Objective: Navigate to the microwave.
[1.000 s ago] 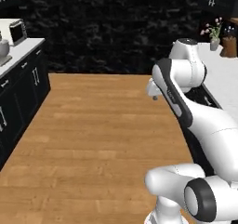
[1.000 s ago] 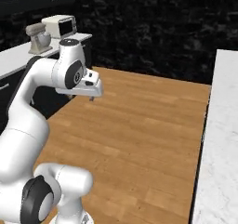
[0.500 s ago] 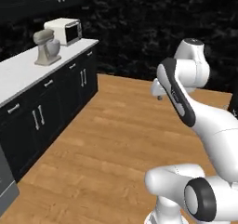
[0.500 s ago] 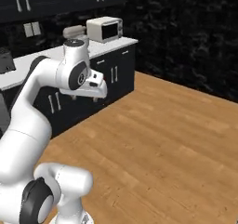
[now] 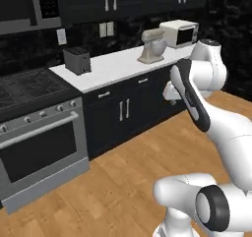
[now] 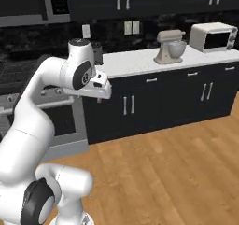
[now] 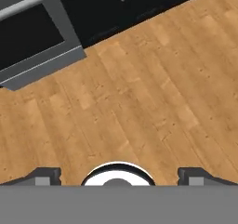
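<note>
Since half a second earlier the base had swung left, so both base views shifted: the built-in microwave [image 5: 22, 7] now showed at the upper left, above the stove [image 5: 29, 91], its control strip at the frame's right. A stop before the cream countertop microwave [image 5: 179, 33] at the bench's [image 5: 113, 66] far end would have been the likely mistake; clipping the oven [image 5: 39, 157] front or the cabinets was another. Bare wood floor [image 7: 139, 93] lay open ahead. The gripper [image 7: 119, 174] hung over it, jaws spread wide, holding nothing.
</note>
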Controlling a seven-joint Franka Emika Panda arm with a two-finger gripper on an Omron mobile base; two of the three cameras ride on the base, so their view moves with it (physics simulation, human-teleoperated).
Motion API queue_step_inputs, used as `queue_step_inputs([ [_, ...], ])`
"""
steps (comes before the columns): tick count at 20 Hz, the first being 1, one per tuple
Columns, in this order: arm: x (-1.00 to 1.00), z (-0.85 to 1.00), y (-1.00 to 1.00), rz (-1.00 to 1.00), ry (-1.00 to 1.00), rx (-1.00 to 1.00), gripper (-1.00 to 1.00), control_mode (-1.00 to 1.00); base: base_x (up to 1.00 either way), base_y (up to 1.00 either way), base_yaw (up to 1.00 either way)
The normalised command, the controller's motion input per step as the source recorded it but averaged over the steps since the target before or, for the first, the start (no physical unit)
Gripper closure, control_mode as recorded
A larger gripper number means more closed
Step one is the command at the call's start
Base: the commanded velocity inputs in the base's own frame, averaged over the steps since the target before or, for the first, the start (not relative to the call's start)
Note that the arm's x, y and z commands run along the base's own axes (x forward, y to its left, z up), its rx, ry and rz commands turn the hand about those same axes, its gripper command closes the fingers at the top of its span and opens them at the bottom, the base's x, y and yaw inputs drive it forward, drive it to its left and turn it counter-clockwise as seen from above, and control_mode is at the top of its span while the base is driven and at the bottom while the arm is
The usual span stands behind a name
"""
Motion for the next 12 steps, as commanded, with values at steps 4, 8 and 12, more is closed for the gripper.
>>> queue_step_inputs([
  [4,0.0,0.0,0.0,0.0,0.0,0.0,-1.0,1.0,0.14,-0.02,0.94],
  [8,0.0,0.0,0.0,0.0,0.0,0.0,-1.0,1.0,0.09,-0.02,0.94],
  [12,0.0,0.0,0.0,0.0,0.0,0.0,-1.0,1.0,0.07,-0.01,0.95],
])
